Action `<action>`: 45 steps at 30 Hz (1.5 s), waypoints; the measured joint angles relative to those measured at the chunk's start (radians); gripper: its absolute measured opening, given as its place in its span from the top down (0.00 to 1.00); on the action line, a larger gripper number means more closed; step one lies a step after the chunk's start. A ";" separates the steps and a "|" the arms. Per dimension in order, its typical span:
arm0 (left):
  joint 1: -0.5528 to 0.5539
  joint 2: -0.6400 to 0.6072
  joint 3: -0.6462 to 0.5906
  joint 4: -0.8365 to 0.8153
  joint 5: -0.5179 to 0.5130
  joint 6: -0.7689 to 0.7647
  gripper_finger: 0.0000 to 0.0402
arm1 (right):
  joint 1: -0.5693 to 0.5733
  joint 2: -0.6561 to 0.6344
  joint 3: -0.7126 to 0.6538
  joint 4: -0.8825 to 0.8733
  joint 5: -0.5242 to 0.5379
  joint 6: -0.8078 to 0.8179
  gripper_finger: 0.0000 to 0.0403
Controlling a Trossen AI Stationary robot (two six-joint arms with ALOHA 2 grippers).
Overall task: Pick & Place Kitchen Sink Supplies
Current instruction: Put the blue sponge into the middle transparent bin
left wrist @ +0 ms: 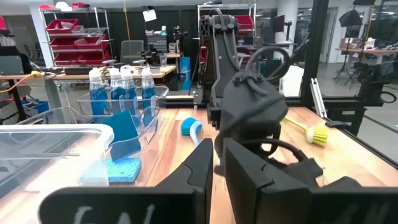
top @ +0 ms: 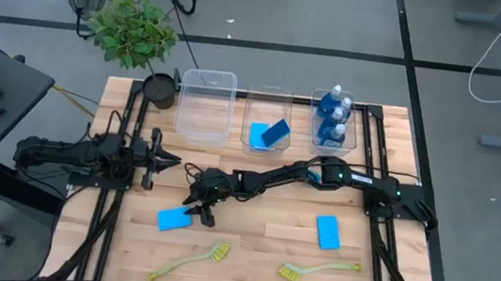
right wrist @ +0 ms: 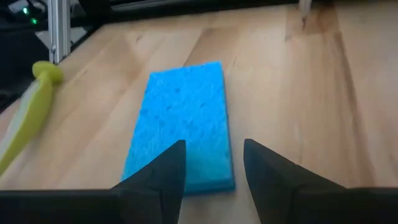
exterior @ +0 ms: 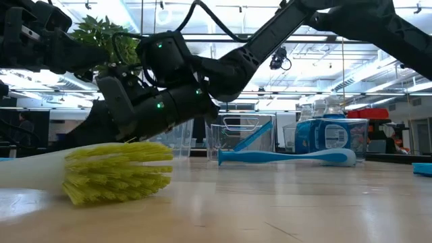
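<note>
A flat blue sponge lies on the wooden table; the high view shows this sponge near the left front. My right gripper is open just over its nearer end and I see no touch; the arm reaches in from the right. A second sponge lies to the right. Two yellow-green brushes lie near the front edge. A blue brush lies behind them. The blue bottles stand in the right bin, and two sponges are in the middle bin. My left gripper waits shut at the left.
Three clear bins stand in a row along the far side, the left one holding nothing. A potted plant sits at the far left corner. The right arm's links stretch across the table's middle. Bare wood lies between the two loose sponges.
</note>
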 joint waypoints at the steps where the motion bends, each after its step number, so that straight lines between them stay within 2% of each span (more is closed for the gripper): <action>1: 0.000 0.000 0.000 0.000 0.000 0.000 0.89 | 0.001 0.006 0.002 0.009 0.002 0.002 0.59; 12: 0.000 0.000 0.000 0.000 0.000 0.000 0.89 | 0.004 0.013 0.002 -0.001 -0.020 0.033 0.62; 23: 0.000 0.000 0.000 0.000 0.000 0.000 0.89 | 0.004 0.013 0.002 -0.002 -0.035 0.036 0.88; 30: 0.000 0.000 0.000 0.000 0.000 0.000 0.89 | 0.004 0.013 0.002 -0.002 -0.035 0.036 0.98; 45: 0.000 0.000 0.000 0.000 0.000 0.000 0.89 | 0.005 0.013 0.002 0.006 -0.034 0.074 1.00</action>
